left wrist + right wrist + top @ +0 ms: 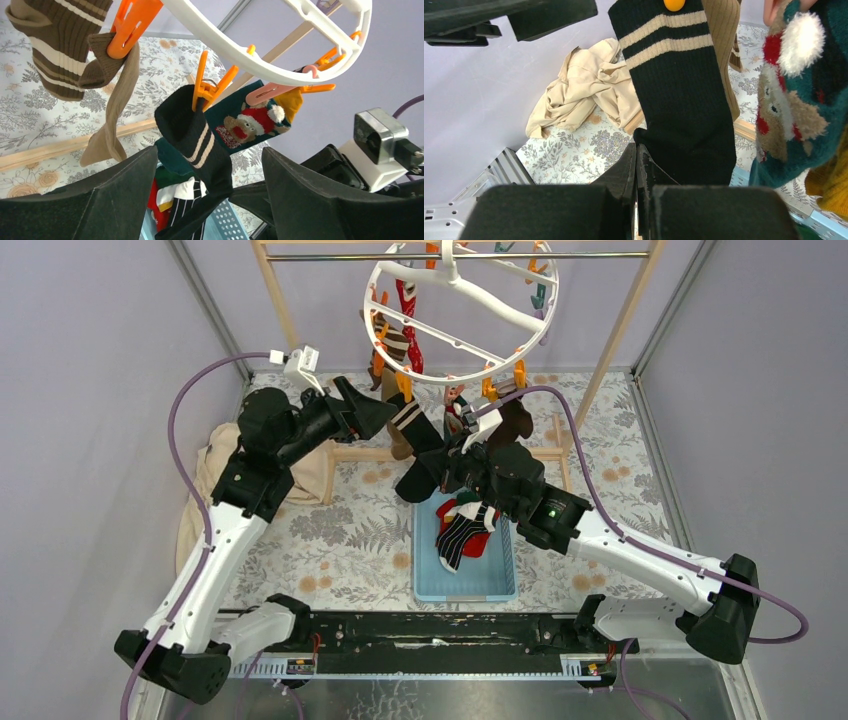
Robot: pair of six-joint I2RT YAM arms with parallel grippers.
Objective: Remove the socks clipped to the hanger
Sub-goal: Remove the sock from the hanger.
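Top view: the white ring hanger [450,275] hangs from the wooden rack [278,295] at the back of the table. Several socks are clipped on it, including a red patterned sock [408,310] and a brown striped sock [393,340]. A black striped sock [412,430] hangs lowest at the front. The left gripper [390,412] is up at that sock's cuff, just under the ring. The right gripper [435,475] is at its heel. Below sits a blue basket [500,585] holding loose socks [462,530]. A beige cloth [210,475] lies far left.

Left wrist view: the left gripper [207,155] has its jaws spread wide and holds nothing. The black striped sock [192,135] hangs in the gap between the fingers [100,200] without touching either. An orange clip [207,87] on the hanger rim [260,62] holds the sock's cuff. Another orange clip [131,25] at upper left holds a tan sock [112,120], with the brown striped sock [57,45] beside it. A teal bear sock [245,122] hangs from a pink clip [265,93], with a mustard sock [291,102] behind it. The basket of socks shows low between the fingers.

Right wrist view: the right gripper [637,150] has its jaws pressed together. The heel of the black striped sock [679,100] sits right at the tips and looks pinched there. The teal bear sock [794,105] and mustard sock [834,185] are on the right. The beige cloth [574,95] lies on the floral table cover behind.
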